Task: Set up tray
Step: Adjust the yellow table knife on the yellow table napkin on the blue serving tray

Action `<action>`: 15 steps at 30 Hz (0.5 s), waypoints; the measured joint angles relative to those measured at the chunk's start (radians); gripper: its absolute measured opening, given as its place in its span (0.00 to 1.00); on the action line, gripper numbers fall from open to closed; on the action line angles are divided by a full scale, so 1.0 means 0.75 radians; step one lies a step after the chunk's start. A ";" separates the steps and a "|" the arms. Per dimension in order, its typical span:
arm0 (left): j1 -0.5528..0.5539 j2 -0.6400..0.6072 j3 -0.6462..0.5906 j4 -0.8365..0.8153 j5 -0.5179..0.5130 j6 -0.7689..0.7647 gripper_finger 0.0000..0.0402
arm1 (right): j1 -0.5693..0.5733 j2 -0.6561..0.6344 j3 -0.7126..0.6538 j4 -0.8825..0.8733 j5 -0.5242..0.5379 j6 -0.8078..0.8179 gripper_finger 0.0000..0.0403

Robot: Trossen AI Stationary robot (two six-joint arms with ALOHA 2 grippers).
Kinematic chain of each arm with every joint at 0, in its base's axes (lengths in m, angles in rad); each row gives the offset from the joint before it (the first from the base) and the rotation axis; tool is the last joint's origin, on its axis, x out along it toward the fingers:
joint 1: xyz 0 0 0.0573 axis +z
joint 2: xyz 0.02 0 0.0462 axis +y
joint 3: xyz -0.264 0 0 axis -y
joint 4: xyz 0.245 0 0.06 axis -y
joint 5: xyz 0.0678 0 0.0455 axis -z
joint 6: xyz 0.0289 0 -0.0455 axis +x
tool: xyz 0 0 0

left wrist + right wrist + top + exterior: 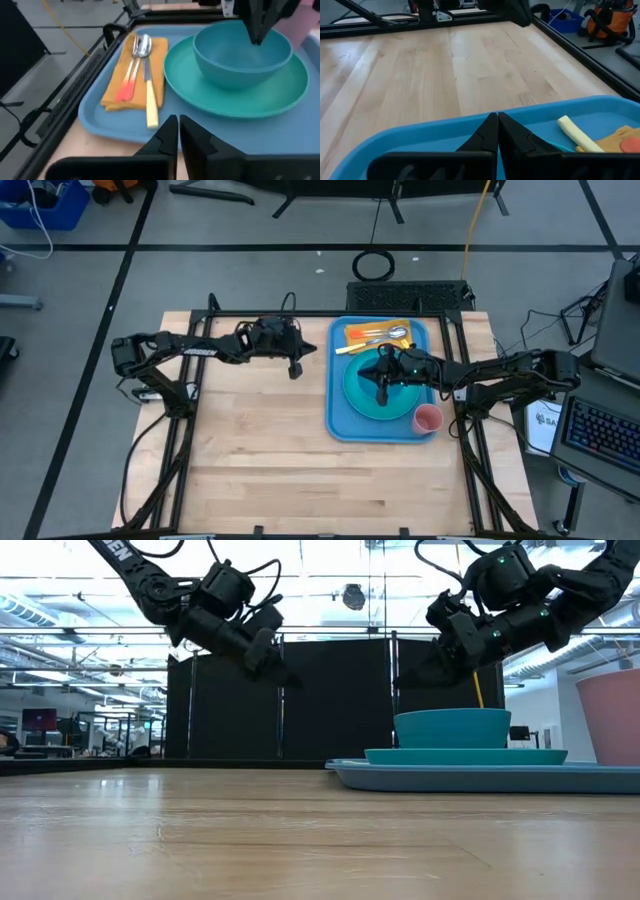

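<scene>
The blue tray (336, 395) is seen on the right half of the wooden table (250, 450), directly beneath the right gripper (383, 388), whose fingers are pressed together with nothing between them. That gripper is held in the air over a teal bowl (452, 727), which is set on a round turquoise plate (358, 395) in the middle of the tray. Beyond its fingertips, at the tray's far end, a yellow-orange napkin (116, 80) is laid flat, with a spoon (144, 46) and two other utensils, one with a red handle (125, 89) and one with a yellow handle (151, 102), on top of it. A pink cup (428, 419) is stood in the tray's near right corner, on the near side of that gripper. The left gripper (295, 367) is raised above bare wood just left of the tray, its fingers drawn almost together and holding nothing.
</scene>
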State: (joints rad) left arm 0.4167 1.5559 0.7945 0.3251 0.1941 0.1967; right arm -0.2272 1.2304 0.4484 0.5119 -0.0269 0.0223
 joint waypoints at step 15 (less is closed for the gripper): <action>0.012 0.504 0.490 -0.393 0.054 0.053 0.50 | 0.000 0.000 0.000 0.010 -0.002 0.018 0.00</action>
State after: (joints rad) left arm 0.4256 1.9343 1.1619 0.0302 0.2349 0.2365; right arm -0.2272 1.2304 0.4484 0.5195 -0.0284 0.0355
